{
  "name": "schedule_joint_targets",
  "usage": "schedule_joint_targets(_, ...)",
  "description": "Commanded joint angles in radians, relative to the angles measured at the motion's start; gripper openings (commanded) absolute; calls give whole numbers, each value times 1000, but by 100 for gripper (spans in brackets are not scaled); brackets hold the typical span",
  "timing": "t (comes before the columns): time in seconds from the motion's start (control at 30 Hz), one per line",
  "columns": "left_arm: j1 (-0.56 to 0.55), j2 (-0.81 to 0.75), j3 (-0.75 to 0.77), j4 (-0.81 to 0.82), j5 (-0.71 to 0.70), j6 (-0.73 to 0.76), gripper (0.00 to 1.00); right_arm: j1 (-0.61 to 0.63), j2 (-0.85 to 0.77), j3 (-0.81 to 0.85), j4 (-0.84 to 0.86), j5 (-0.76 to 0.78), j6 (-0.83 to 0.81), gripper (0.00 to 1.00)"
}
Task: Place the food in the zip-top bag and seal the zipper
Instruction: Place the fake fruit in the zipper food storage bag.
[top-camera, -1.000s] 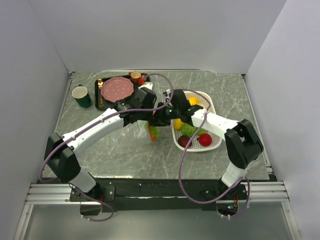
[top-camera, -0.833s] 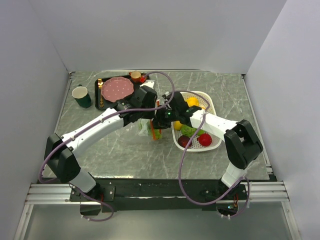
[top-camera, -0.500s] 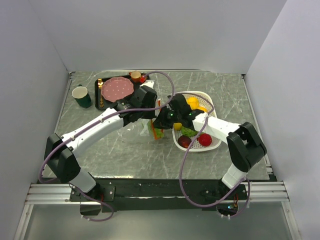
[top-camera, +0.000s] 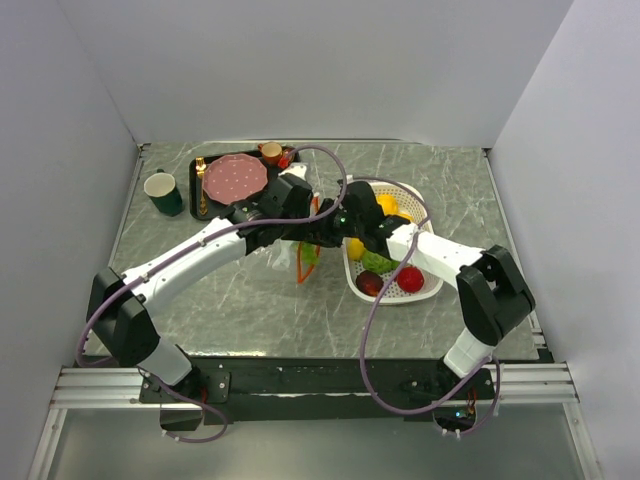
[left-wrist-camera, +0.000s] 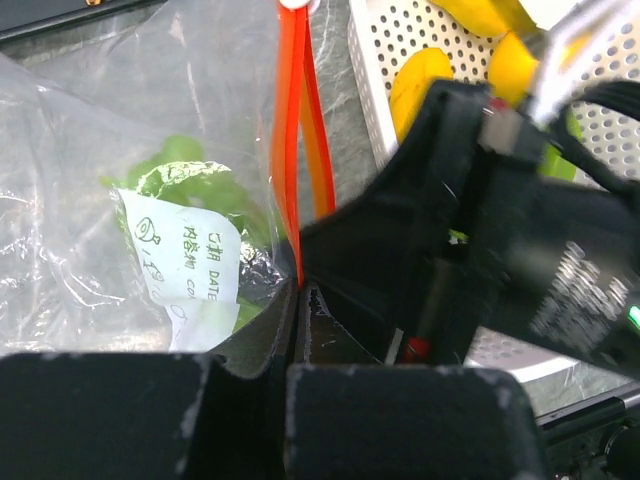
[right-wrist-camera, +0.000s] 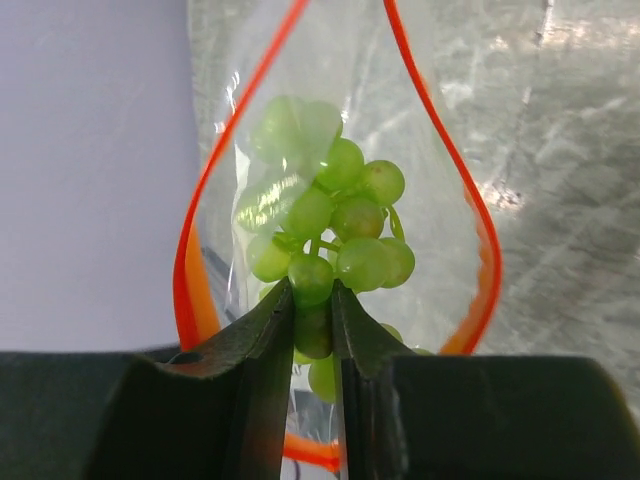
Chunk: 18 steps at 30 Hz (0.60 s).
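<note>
Grey marbled table (top-camera: 250, 300), white walls all round, and both my arms meet over its middle. Left gripper (left-wrist-camera: 297, 290) first: jaws pressed fully together on the zip-top bag (left-wrist-camera: 120, 130), right at one end of the orange-red zipper (left-wrist-camera: 288, 140), holding that end up. I can't tell whether the bag's bottom touches the table.

The zipper is unsealed, its two strips bowed apart into a loop. My right gripper (right-wrist-camera: 313, 300) is right at that loop, jaws drawn in to a narrow gap but now opening on a bunch of green grapes (right-wrist-camera: 340, 220). The bunch sits framed by the orange strips, with clear plastic around it. There's a white label (left-wrist-camera: 185, 260) on the bag's side, with green showing behind it.

Toward the right edge, just beside the bag, sits the white perforated basket (left-wrist-camera: 375, 60). In it are a lemon (top-camera: 386, 203), a green piece (top-camera: 377, 261), a red piece (top-camera: 410, 279) and a dark purple piece (top-camera: 369, 283).

At the far left corner there's a pink plate (top-camera: 236, 177), with a green cup (top-camera: 163, 193) near it.
</note>
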Motion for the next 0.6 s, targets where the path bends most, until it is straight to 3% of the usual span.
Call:
schedule_joint_targets(0.0,-2,-42,-10,30,28,-7,1,-14,66,34,157,-103,128,25)
schedule_joint_targets(0.13,-2,-33,-6,18,22,-5,1,-14,108,46,199,-113,140,35)
schedule_joint_targets(0.2,-2,-41,-7,10,9,-8,1,-14,90,55,134,-84,69,56)
schedule_joint_targets(0.23,-1,-44,-7,7,-1,-10,1,-11,76,57,110,-30,40,62)
schedule_joint_targets(0.37,-2,-53,-7,-18,-81,-22,1,-17,-27,20,18,84,-119,67)
schedule_joint_targets(0.57,-2,-13,11,-53,-110,-13,1,-15,-200,-55,-73,243,-215,68)
